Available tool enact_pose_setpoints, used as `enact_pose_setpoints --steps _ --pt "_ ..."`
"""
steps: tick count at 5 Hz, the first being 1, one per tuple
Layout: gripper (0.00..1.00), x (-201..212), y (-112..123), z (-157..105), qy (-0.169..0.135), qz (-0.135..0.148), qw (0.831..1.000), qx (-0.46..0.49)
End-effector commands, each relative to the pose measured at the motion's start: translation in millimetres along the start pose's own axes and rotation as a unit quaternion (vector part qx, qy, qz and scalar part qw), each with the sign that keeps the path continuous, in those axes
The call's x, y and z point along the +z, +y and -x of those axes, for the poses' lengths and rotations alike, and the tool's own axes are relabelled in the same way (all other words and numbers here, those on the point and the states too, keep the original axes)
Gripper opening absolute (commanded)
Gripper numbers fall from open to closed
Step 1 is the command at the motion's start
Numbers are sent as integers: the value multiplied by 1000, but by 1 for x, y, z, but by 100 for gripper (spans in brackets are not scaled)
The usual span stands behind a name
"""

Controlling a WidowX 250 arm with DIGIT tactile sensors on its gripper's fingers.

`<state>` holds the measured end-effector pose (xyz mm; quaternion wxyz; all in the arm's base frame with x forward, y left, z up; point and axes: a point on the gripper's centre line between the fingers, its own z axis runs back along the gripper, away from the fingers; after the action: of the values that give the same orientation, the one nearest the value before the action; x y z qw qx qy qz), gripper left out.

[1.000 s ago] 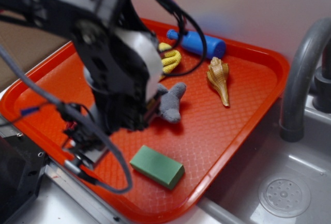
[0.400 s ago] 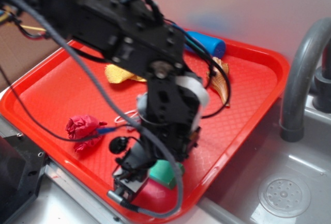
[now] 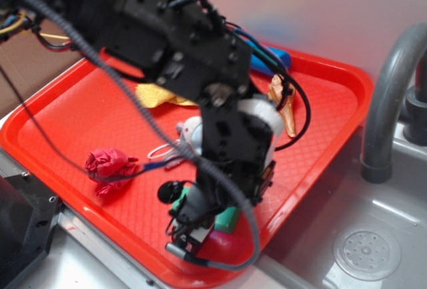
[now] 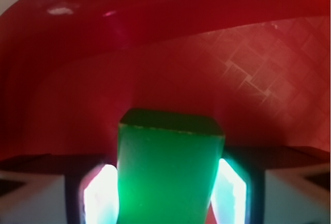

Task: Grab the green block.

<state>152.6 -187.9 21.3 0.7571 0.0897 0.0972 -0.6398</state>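
Green block [image 4: 168,172] sat between the gripper [image 3: 200,225] fingers [image 4: 98,195] in the wrist view, pads at both its sides and apparently pinching it; whether it had left the tray I could not tell, so grasp looked made, lift and confirmation left. From outside, the arm covered most of the block near the front edge of the red tray [image 3: 67,109], which also held a crumpled red cloth [image 3: 107,163], a yellow cloth [image 3: 157,93], a tan shell [image 3: 285,105] and a blue cylinder [image 3: 277,57], with a grey sink [image 3: 363,252] and faucet [image 3: 387,95] just beside it.
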Motion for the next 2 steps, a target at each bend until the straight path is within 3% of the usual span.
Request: enact_pose_setpoints --steps 1,2 --pt "0 31 -18 27 -14 -32 996 88" --pt "0 72 5 64 -64 7 976 209"
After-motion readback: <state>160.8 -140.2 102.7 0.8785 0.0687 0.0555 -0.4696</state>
